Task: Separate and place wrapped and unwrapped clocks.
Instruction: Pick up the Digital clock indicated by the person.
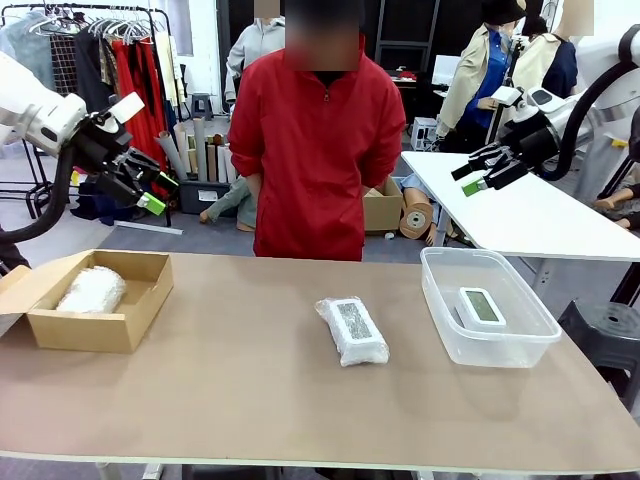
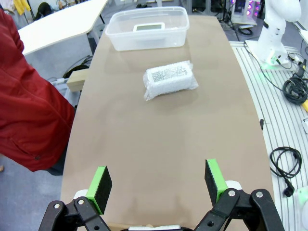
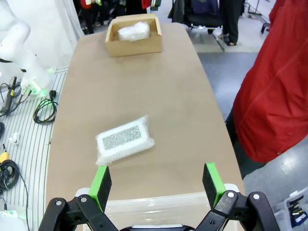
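Wrapped clock (image 1: 352, 329) lies mid-table; we see a second wrapped lump (image 1: 92, 290) in the cardboard box (image 1: 100, 335) and the bare clock (image 1: 481, 307) in the clear tub (image 1: 495, 350). Our left gripper (image 1: 160, 192) and right gripper (image 1: 466, 180) hang spread wide, touching nothing.

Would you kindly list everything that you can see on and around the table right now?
Table: one, brown, in the foreground.
Cardboard box: one, brown, table's left end.
Clear tub: one, transparent, table's right end.
Wrapped clocks: two, whitish bubble wrap; one in the box, one mid-table.
Bare clock: one, white, in the tub.
Person: one, red jacket, far side.
Left gripper: one, black with green pads, open, raised at the left end.
Right gripper: one, same colours, open, raised at the right end.
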Tool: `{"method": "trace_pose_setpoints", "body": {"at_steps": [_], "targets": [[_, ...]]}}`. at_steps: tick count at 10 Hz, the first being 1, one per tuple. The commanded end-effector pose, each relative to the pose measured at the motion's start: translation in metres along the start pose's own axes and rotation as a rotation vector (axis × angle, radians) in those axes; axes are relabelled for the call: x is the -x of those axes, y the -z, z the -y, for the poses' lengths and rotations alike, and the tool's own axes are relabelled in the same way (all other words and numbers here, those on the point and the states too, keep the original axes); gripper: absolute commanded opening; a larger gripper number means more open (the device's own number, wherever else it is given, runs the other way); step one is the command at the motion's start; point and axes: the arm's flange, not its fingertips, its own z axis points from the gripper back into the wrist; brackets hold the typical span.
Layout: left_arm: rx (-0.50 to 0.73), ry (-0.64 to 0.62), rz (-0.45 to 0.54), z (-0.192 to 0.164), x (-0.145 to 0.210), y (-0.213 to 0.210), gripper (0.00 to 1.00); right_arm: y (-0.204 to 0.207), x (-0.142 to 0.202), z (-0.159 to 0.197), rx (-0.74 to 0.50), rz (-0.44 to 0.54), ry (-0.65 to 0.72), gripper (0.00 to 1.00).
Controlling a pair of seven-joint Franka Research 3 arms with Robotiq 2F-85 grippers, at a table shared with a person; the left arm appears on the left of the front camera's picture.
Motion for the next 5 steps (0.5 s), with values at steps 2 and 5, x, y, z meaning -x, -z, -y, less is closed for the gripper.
{"method": "trace_pose_setpoints", "body": {"at_steps": [2, 5], "targets": [[-0.007, 0.000, 0.001, 0.0013, -0.0008, -0.0015, 1.00, 0.0001, -0.0028, 0.0002, 0.002, 0.000, -0.002, 1.00], [-0.007, 0.000, 0.001, 0.0013, -0.0008, -0.0015, 1.00, 0.0001, -0.0028, 0.0002, 0.002, 0.000, -0.002, 1.00]]}}
